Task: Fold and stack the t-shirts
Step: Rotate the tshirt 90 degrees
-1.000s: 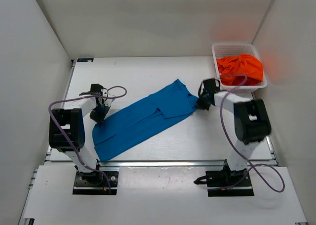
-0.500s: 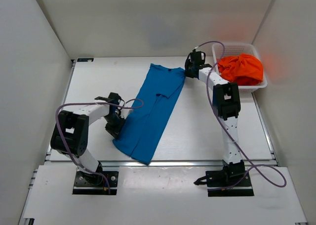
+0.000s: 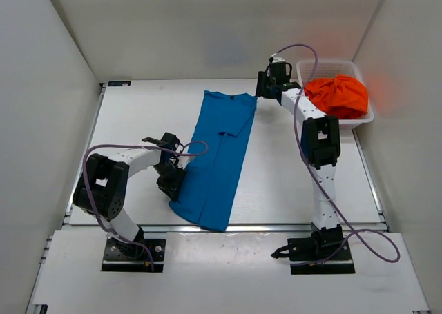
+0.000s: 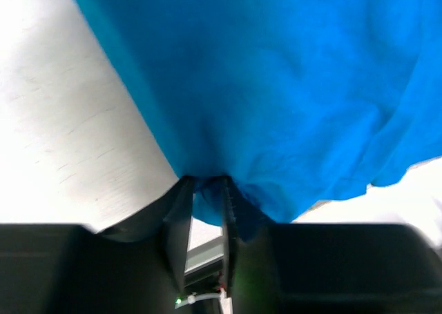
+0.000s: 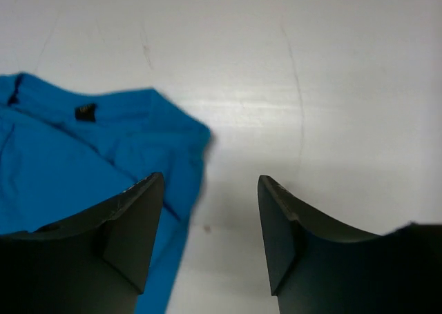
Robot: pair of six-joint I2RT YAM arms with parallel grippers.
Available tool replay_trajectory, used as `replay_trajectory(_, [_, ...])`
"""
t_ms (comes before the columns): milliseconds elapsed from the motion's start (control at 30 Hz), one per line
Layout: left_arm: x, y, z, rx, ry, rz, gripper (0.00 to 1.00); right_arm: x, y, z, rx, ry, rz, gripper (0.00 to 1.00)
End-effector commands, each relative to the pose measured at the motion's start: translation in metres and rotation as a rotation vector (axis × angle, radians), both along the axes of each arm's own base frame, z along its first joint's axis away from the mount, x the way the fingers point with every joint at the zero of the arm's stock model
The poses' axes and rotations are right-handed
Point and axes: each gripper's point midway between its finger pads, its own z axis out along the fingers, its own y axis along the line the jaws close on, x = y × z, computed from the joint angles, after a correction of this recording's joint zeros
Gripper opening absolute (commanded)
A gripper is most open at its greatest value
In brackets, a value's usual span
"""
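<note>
As right gripper [image 5: 210, 183] gapes, shirt [image 5: 69, 162] adjoins.

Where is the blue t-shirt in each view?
Top external: blue t-shirt lies as a long strip left of centre, collar at the far end.
Left wrist: fills the upper frame, edge bunched at bottom centre between the fingers of the left gripper.
Right wrist: lower left, collar label showing, partly behind one finger of the right gripper.
Shared landmark: the white table, bare beside the shirt in every view.

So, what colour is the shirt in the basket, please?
Orange t-shirt, clearest in the top external view.
</note>
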Motion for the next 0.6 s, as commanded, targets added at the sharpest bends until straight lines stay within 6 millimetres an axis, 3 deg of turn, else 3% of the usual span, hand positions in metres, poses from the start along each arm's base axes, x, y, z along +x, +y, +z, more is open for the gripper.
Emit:
replay_trajectory(0, [0.014,0.0,0.011,0.003,-0.131,0.009,0.36,-0.044,-0.009,0.085,-0.044,-0.078,-0.017,0.55])
replay_trajectory(33, [0.016,0.001,0.019,-0.005,-0.165,0.019,0.38,-0.062,0.001,0.119,-0.039,-0.128,0.002,0.57])
replay_trajectory(67, [0.018,0.002,0.023,-0.003,-0.186,0.017,0.6,-0.085,0.002,0.098,-0.051,-0.07,0.005,0.59])
replay_trajectory(100, [0.022,0.006,0.031,-0.008,-0.219,0.043,0.82,-0.115,0.01,0.099,-0.052,-0.056,0.021,0.59])
replay_trajectory(133, [0.022,0.008,0.038,-0.017,-0.24,0.058,0.98,-0.148,0.017,0.095,-0.056,-0.034,0.044,0.6])
replay_trajectory(167, [0.027,0.015,0.047,-0.021,-0.269,0.097,0.98,-0.164,0.021,0.096,-0.047,-0.025,0.029,0.59])
replay_trajectory(233, [0.031,0.024,0.056,-0.03,-0.293,0.141,0.99,-0.23,0.036,0.083,-0.034,0.039,0.049,0.58])
replay_trajectory(267, [0.034,0.031,0.062,-0.025,-0.322,0.147,0.99,-0.247,0.043,0.077,-0.01,0.068,0.034,0.56])
replay_trajectory(333, [0.033,0.036,0.064,-0.009,-0.344,0.154,0.99,-0.312,0.056,0.041,-0.007,0.222,0.052,0.52])
replay_trajectory(367, [0.033,0.034,0.065,-0.021,-0.356,0.149,0.99,-0.331,0.066,0.034,0.041,0.281,0.05,0.51])
replay_trajectory(433, [0.031,0.029,0.063,-0.035,-0.357,0.144,0.99,-0.396,0.087,-0.002,0.044,0.453,0.111,0.5])
replay_trajectory(467, [0.031,0.026,0.06,-0.048,-0.351,0.146,0.99,-0.418,0.105,-0.005,0.063,0.492,0.141,0.49])
replay_trajectory(567, [0.03,0.019,0.055,-0.063,-0.343,0.134,0.98,-0.475,0.121,-0.023,0.072,0.588,0.179,0.5])
